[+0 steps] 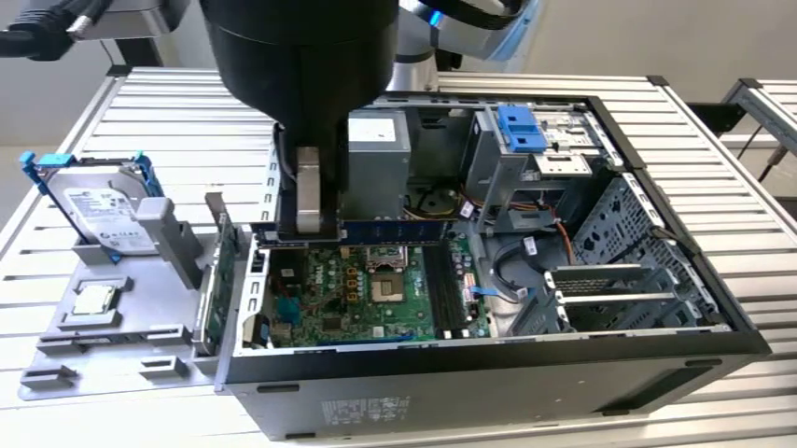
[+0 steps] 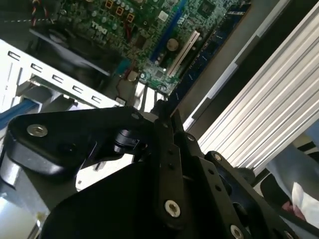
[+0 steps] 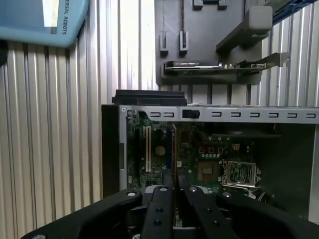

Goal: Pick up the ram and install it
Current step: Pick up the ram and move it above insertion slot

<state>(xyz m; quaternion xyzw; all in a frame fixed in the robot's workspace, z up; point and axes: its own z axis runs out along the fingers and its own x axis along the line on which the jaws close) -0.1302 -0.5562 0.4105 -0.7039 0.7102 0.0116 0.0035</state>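
Ram clamped edge-on in narrow-set pincer, over motherboard

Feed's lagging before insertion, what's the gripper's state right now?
Gripper: jaws shut on the thin dark blue circuit-board ram stick.

Bright, diffuse room light from overhead. In the exterior view the slatted table glares near white, while the open case under the jaws sits in soft shadow. The black arm looms close and is blurred. In the second wrist view the slats beside the jaws are blown out. The gripper is underexposed, and the ram pinched in the jaws reads dark.
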